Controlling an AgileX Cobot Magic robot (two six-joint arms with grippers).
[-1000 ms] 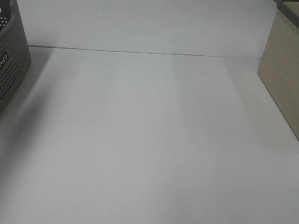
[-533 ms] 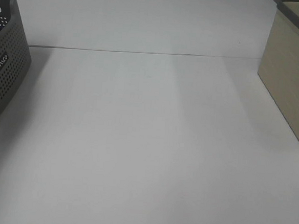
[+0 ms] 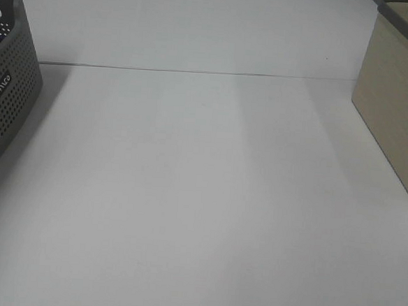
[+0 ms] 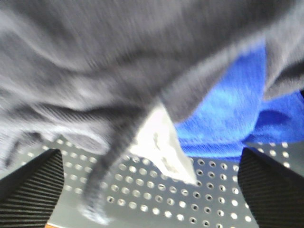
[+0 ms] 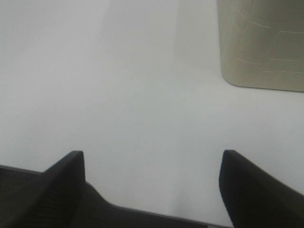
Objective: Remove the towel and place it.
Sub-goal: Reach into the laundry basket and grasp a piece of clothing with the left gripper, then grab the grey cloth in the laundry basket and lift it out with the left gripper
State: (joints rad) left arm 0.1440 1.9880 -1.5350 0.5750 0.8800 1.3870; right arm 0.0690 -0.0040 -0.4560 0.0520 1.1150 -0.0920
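The dark charcoal towel point(image 4: 95, 57) fills most of the left wrist view, blurred, with a white label point(image 4: 161, 142) hanging from its edge. It lies inside the grey perforated basket point(image 4: 209, 204), partly over a blue cloth point(image 4: 228, 114). My left gripper point(image 4: 152, 190) is open just above the towel, its fingers point(image 4: 33, 190) wide apart and holding nothing. My right gripper point(image 5: 152, 190) is open and empty above the white table point(image 5: 118, 95). Neither gripper shows in the exterior high view.
The grey perforated basket point(image 3: 5, 90) stands at the table's left edge. A beige box point(image 3: 396, 103) stands at the right edge and also shows in the right wrist view point(image 5: 261, 42). The white table point(image 3: 201, 195) lies between them.
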